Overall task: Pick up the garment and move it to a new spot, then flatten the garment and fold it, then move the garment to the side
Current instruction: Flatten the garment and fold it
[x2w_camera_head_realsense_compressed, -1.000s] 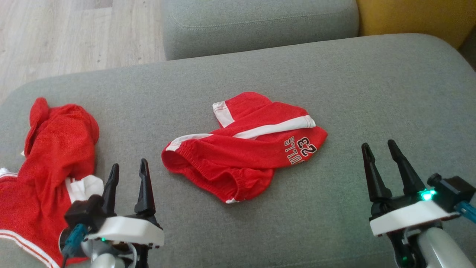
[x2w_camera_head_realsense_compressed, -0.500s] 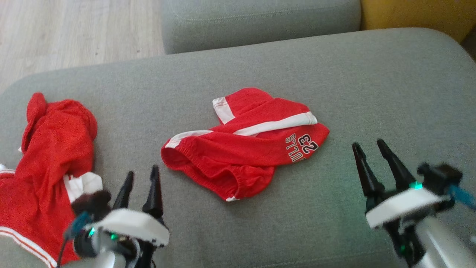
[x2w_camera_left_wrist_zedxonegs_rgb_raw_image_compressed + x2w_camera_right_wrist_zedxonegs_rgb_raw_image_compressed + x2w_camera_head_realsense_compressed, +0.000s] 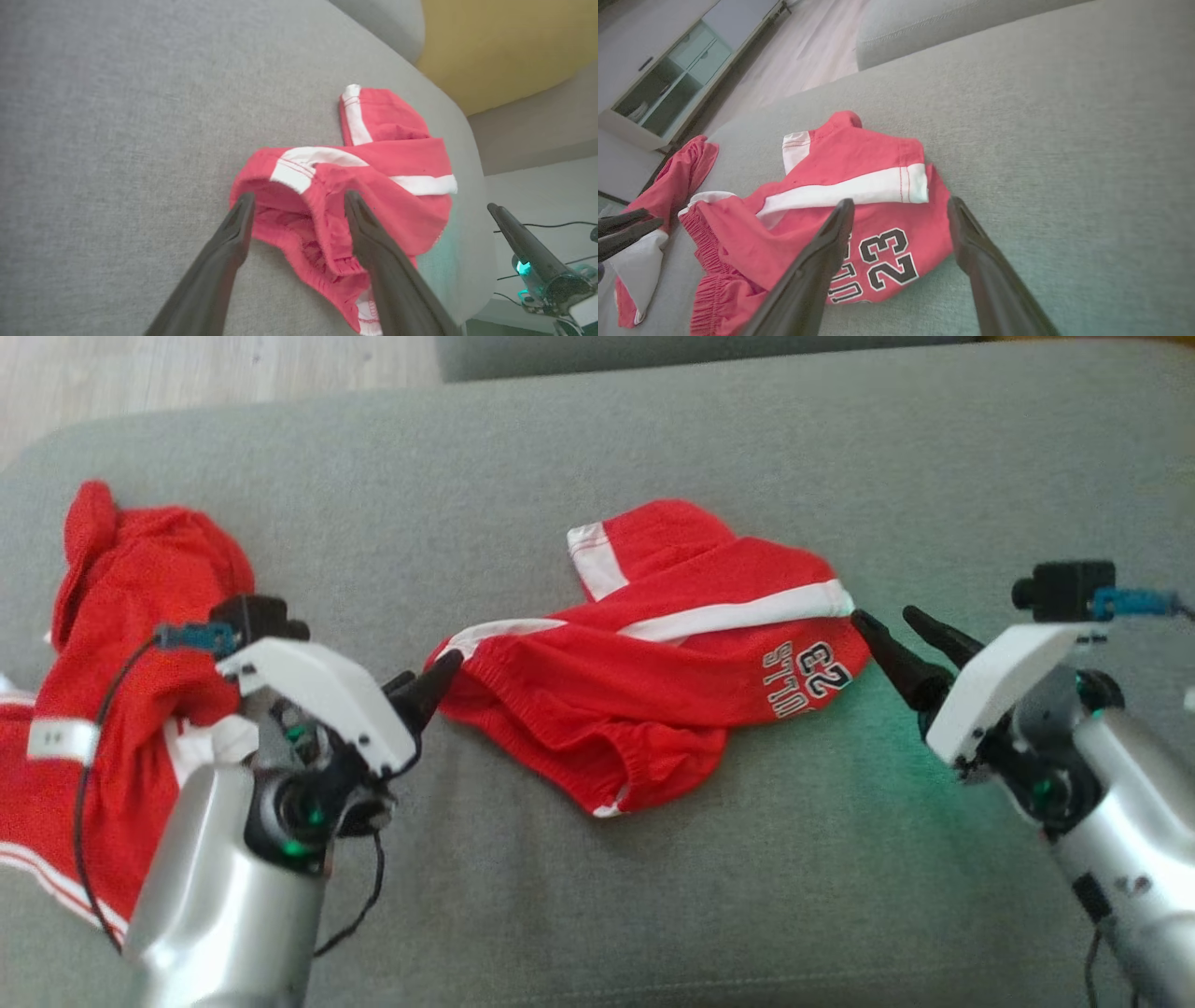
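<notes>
The garment point(image 3: 672, 700) is a pair of red shorts with white stripes and a "23" print, lying crumpled in the middle of the grey sofa cushion point(image 3: 653, 448). My left gripper point(image 3: 429, 674) is open at its left end, by the elastic waistband. In the left wrist view the open gripper point(image 3: 299, 196) straddles the waistband of the shorts point(image 3: 397, 163). My right gripper point(image 3: 880, 613) is open at the right end, just off the fabric's edge. In the right wrist view that gripper point(image 3: 901, 201) stands over the printed corner of the shorts point(image 3: 850, 154). Nothing is gripped.
A second red and white garment point(image 3: 131, 616) lies bunched at the cushion's left end, beside my left arm. Wooden floor point(image 3: 187, 373) lies beyond the cushion's far left corner. A low cabinet point(image 3: 668, 70) stands across the floor. Bare cushion spreads in front of and behind the shorts.
The head camera has tilted down. Both grippers have swung forward and inward from the near edge to the two ends of the shorts, staying open. The shorts have not moved.
</notes>
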`<state>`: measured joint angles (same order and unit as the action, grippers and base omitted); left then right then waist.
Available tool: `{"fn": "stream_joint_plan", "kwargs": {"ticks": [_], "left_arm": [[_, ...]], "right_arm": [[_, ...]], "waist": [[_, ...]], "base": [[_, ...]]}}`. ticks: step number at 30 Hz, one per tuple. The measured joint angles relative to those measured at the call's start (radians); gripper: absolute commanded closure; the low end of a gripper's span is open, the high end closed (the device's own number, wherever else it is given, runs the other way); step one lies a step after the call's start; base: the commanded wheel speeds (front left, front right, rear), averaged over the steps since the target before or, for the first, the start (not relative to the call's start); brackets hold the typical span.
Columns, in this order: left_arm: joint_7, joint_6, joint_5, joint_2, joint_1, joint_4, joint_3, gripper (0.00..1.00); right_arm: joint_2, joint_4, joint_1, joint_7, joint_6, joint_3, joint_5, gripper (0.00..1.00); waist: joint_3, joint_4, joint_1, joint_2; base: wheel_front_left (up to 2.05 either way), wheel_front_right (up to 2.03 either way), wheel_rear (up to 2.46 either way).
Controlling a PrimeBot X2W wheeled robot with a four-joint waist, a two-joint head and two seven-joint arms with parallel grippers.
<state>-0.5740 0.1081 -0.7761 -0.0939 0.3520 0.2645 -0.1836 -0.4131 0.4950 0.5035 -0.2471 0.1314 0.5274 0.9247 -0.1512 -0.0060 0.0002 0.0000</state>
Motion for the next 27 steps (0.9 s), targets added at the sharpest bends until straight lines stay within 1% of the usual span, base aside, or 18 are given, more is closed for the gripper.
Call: {"fn": "stream_joint_plan", "kwargs": {"ticks": [2, 5, 8, 11, 20, 23, 27], "left_arm": [[-0.048, 0.017, -0.028, 0.003, 0.039, 0.04, 0.003, 0.0], [-0.125, 0.023, -0.072, 0.009, 0.093, 0.09, 0.001, 0.0], [-0.164, 0.033, -0.072, 0.01, 0.147, 0.134, -0.006, 0.0], [-0.174, 0.033, -0.072, 0.011, 0.192, 0.17, -0.007, 0.0], [-0.22, 0.031, -0.088, 0.017, 0.241, 0.247, -0.034, 0.0], [-0.231, 0.028, -0.09, 0.017, 0.246, 0.255, -0.031, 0.0], [-0.235, 0.034, -0.131, 0.024, 0.246, 0.255, -0.012, 0.0]], "right_arm": [[-0.012, 0.028, 0.037, -0.053, 0.0, 0.025, 0.045, 0.0], [-0.017, 0.067, 0.087, -0.124, 0.0, 0.053, 0.114, 0.0], [-0.025, 0.095, 0.131, -0.181, 0.0, 0.082, 0.164, 0.0], [-0.037, 0.119, 0.163, -0.223, 0.0, 0.113, 0.197, 0.0], [-0.042, 0.154, 0.222, -0.229, 0.0, 0.187, 0.234, 0.0], [-0.042, 0.16, 0.228, -0.225, 0.0, 0.21, 0.248, 0.0], [-0.044, 0.17, 0.231, -0.209, 0.0, 0.237, 0.261, 0.0]], "waist": [[-0.017, 0.012, 0.0, 0.0], [-0.039, 0.027, 0.0, 0.0], [-0.059, 0.039, 0.0, 0.0], [-0.076, 0.049, 0.0, 0.0], [-0.092, 0.056, -0.0001, 0.0], [-0.09, 0.054, -0.0001, 0.0], [-0.089, 0.054, -0.0001, 0.0]], "base": [[0.0, 0.0, 0.0], [0.0, 0.0, 0.0], [0.0, 0.0, 0.0], [0.0, 0.0, 0.0], [0.0, 0.0, 0.0], [0.0, 0.0, 0.0], [0.0, 0.0, 0.0]]}}
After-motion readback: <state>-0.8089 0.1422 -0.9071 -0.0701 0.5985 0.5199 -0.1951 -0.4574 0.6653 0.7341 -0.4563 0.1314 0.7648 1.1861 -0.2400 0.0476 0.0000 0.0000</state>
